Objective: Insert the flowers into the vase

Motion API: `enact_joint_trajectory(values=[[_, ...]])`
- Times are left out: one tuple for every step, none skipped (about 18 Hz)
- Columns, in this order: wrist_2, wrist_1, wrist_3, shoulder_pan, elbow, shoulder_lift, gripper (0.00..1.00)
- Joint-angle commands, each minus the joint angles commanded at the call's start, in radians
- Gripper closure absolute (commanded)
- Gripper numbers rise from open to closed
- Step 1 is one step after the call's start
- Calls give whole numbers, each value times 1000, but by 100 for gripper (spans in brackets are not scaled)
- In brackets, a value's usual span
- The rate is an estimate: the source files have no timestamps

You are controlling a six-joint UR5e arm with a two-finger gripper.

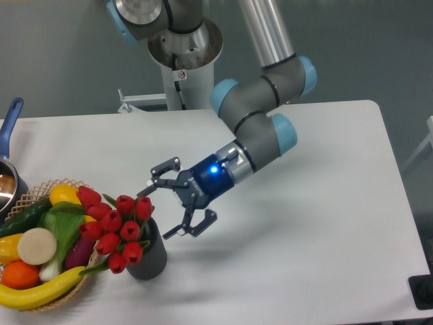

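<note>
Flowers in the vase, my gripper spread wide beside them.

My gripper [169,210] hangs with its jaws fully apart and nothing between them, just right of the flowers [115,225], whose red buds lean left out of the vase [147,256] toward the wicker basket [30,196]. There is small white lettering on my gripper's dark body, but it is too fine for me to read; a red-and-white sticker on my base column [181,74] is equally illegible. The buds cover most of the vase's mouth, and the stems are out of sight. The blue-handled pot [8,152] is cut off by the left frame edge. The basket sits close against the vase's left; the white worktop [325,237] stretches open to my right and front.
</note>
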Motion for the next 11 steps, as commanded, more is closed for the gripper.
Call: enact_joint_trajectory(values=[[35, -2, 0, 17, 11, 11, 0], [75, 2, 2, 40, 23, 20, 0], [112, 2, 2, 58, 32, 23, 0], [147, 0, 2, 75, 38, 37, 0], [184, 0, 2, 106, 34, 63, 0], [210, -2, -5, 135, 32, 87, 0], [224, -2, -9, 153, 31, 113, 0], [233, -5, -12, 167, 31, 147, 0], [247, -8, -12, 198, 32, 176, 0], [275, -9, -14, 221, 31, 201, 0], [316, -9, -14, 229, 31, 227, 0]])
